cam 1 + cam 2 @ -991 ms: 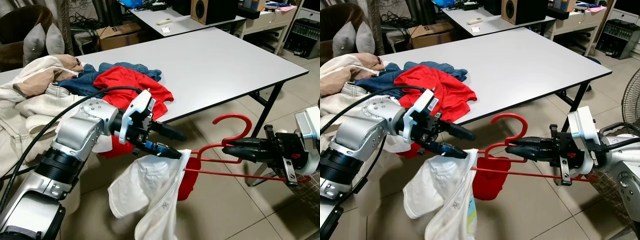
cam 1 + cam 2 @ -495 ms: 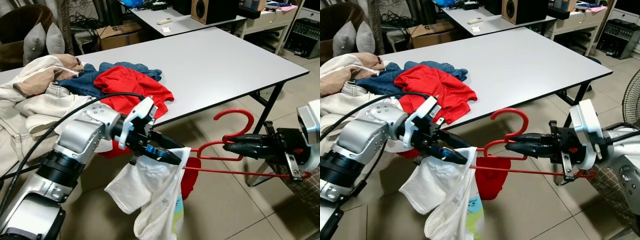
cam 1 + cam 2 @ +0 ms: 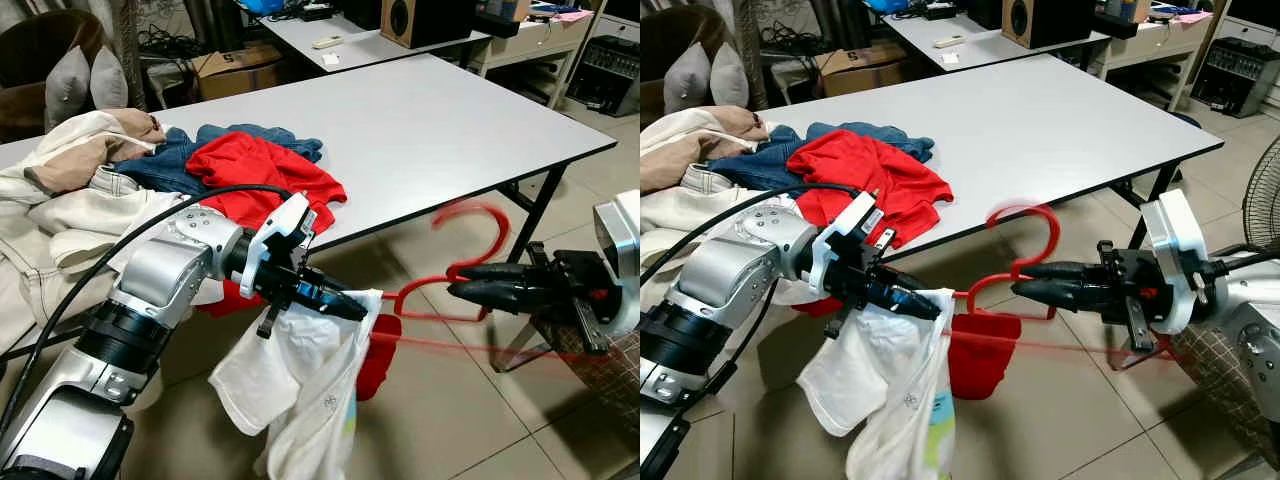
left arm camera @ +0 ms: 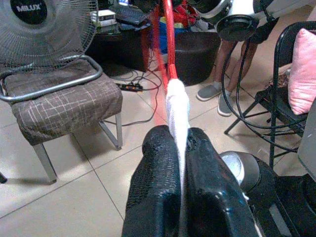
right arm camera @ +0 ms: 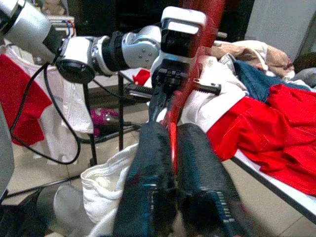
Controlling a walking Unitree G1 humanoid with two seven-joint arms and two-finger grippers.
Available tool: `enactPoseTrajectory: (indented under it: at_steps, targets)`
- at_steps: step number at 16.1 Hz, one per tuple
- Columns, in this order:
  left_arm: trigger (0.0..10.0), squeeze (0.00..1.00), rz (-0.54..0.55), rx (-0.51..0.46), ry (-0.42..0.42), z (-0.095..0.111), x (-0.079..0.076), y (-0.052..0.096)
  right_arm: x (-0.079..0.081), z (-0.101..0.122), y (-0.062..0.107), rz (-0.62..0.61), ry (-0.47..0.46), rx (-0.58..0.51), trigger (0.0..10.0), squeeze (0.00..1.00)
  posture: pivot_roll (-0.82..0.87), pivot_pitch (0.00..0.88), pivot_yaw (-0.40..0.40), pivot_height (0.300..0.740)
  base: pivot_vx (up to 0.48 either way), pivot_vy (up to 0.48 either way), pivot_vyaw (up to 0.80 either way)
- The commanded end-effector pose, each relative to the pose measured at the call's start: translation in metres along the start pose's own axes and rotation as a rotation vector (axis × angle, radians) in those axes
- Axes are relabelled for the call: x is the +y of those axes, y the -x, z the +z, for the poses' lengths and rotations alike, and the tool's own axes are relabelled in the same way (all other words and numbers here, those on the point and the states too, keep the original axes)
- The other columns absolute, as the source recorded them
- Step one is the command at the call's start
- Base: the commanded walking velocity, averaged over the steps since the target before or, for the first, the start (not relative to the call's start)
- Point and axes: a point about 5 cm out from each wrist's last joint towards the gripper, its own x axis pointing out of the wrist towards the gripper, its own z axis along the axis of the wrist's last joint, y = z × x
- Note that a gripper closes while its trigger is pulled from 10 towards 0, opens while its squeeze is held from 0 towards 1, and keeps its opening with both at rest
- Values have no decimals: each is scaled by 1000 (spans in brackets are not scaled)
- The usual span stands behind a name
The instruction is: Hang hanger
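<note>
STEP: dress hanger | RIGHT jaws (image 3: 1032, 281): clamped on red plastic hanger (image 3: 1025, 225), holding it level, in front of counter (image 3: 420, 120) | LEFT jaws (image 3: 350, 308): pinching white T-shirt (image 3: 300, 390) onto its near-left arm.

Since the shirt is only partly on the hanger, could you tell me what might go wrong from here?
1. The left hand pinches only an edge of the white shirt; most hangs loose and could slip off.
2. The hanger, gripped by the right hand, is motion-blurred; a jerk might pull the shirt free.
3. Its hook sits near the table edge and may snag.
</note>
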Motion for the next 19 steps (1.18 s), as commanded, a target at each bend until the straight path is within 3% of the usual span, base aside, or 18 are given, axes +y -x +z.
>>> enactPoseTrajectory:
  at_steps: [1, 4, 6, 9, 10, 11, 14, 16, 18, 19]
  targets:
    - [0, 0, 26, -17, -19, 6, 0, 5, -5, 5, 2, -51, 1, -27, 10000, 1000, 32, 0, 86, 740, 0, 0, 0]
    - [0, 0, 56, -22, -15, 4, 0, 7, -8, 4, 7, -116, -7, -58, 10000, 1000, 32, 0, 89, 740, 0, 0, 0]
    - [0, 0, 102, -8, -11, -2, 2, 10, -1, 6, 20, -140, -12, -73, 10000, 1000, 28, 0, 91, 740, 0, 0, 0]
    - [0, 0, 303, 53, -41, -13, 17, 17, 14, 30, 38, -154, 10, -164, 10000, 1000, 24, 0, 90, 740, 0, 0, 0]
    - [0, 0, 434, 36, -58, -12, 27, 21, 25, 45, 38, -166, 41, -234, 10000, 1000, 13, 0, 95, 740, 0, 0, 0]
    - [0, 0, 505, -6, -65, -6, 32, 23, 35, 45, 30, -164, 36, -213, 10000, 1000, 8, 0, 99, 740, 0, 0, 0]
    - [0, 0, 559, -86, -102, 11, 33, 21, 43, 12, 5, -250, -57, -143, 10000, 1000, -1, 0, 111, 740, 0, 0, 0]
    - [0, 0, 594, -114, -119, 19, 34, 21, 35, -10, -12, -421, -123, -156, 10000, 1000, -6, 0, 116, 740, 0, 0, 0]
    - [0, 0, 606, -112, -131, 25, 31, 21, 19, -48, -13, -701, -260, -91, 10000, 1000, -4, 0, 112, 740, 0, 0, 0]
    - [0, 0, 609, -114, -135, 28, 30, 20, 18, -60, -14, -740, -308, -91, 10000, 1000, -3, 0, 112, 740, 0, 0, 0]
